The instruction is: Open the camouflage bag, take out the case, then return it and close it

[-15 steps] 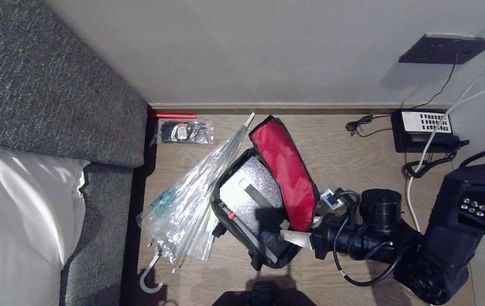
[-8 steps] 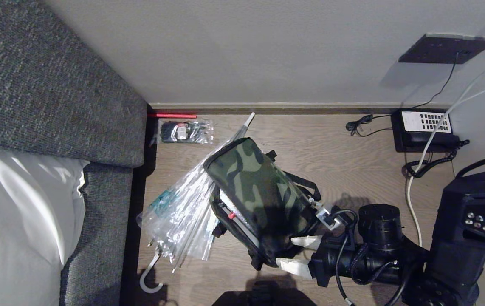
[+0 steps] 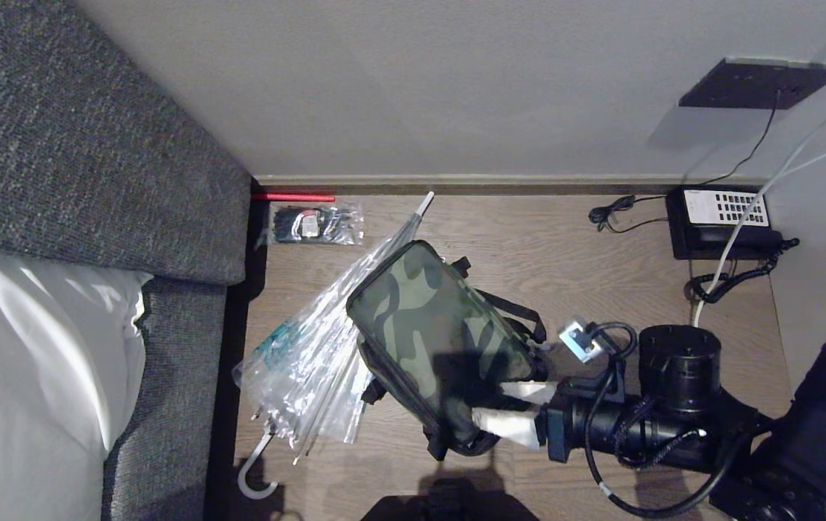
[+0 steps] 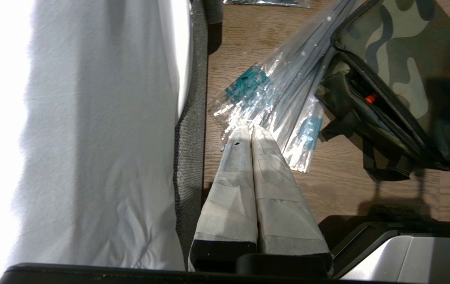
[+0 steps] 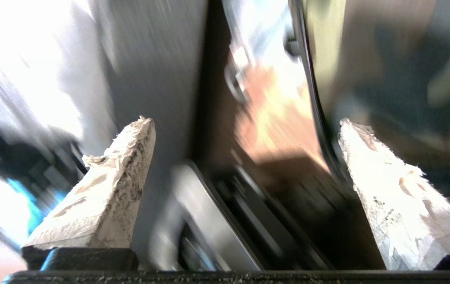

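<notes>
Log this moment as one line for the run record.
right gripper: open, at near corner of camouflage bag | bag: flap down, on floor | left gripper: shut, parked | umbrella: beside bag

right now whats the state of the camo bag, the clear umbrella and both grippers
green camouflage bag: lid down, zip edge still gaping
clear plastic-wrapped umbrella: folded, lying on the floor against the bag
right gripper: open, at the bag's near corner, holding nothing
left gripper: shut, empty, above the floor
</notes>
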